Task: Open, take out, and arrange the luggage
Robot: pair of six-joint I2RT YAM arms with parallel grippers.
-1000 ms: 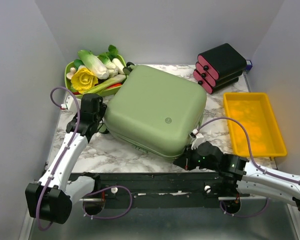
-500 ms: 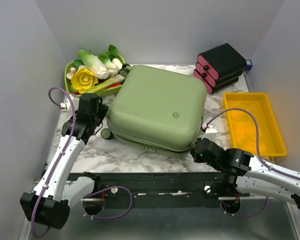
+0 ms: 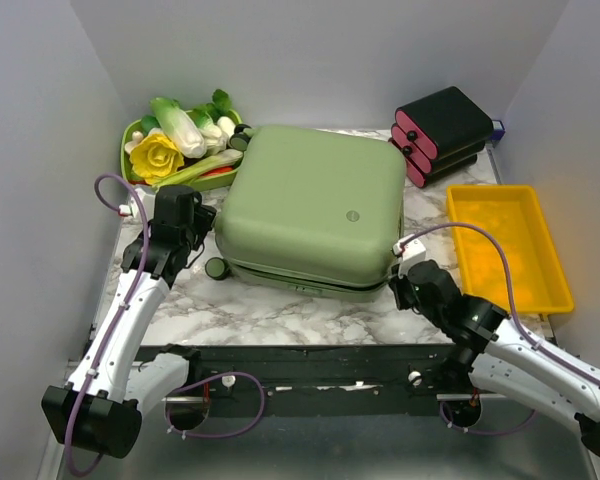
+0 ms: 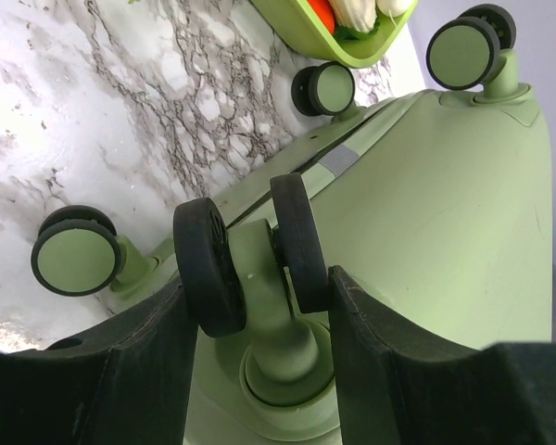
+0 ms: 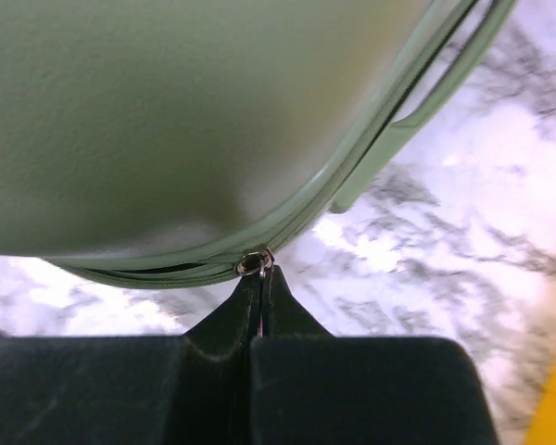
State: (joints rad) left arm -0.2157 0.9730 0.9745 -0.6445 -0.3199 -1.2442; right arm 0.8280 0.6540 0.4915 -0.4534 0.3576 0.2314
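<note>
Sage-green shell: the luggage (image 3: 315, 212) lies flat at centre of the top view, lid down, zip seam along its near edge.
Right gripper (image 5: 261, 278): fully closed, tips pinch the small metal zip puller (image 5: 254, 263) at lower right corner of the case. Reason, I think: to drag the zip round the seam, so the step is opening.
Left gripper (image 4: 259, 306): about half open, one finger each side of a black wheel (image 4: 246, 250), gripping it. Prob. it braces the case so it does not slide during the pull.
Progress: early; case is not open, nothing is out.
Around: green tray w/ toy vegetables (image 3: 180, 150) at upper left, touching the case corner; black box (image 3: 442, 132) upper right; yellow tray (image 3: 505, 250) right, just beside the right arm.
In the way: yellow tray may limit the right arm's swing; veg tray crowds the far corner.
</note>
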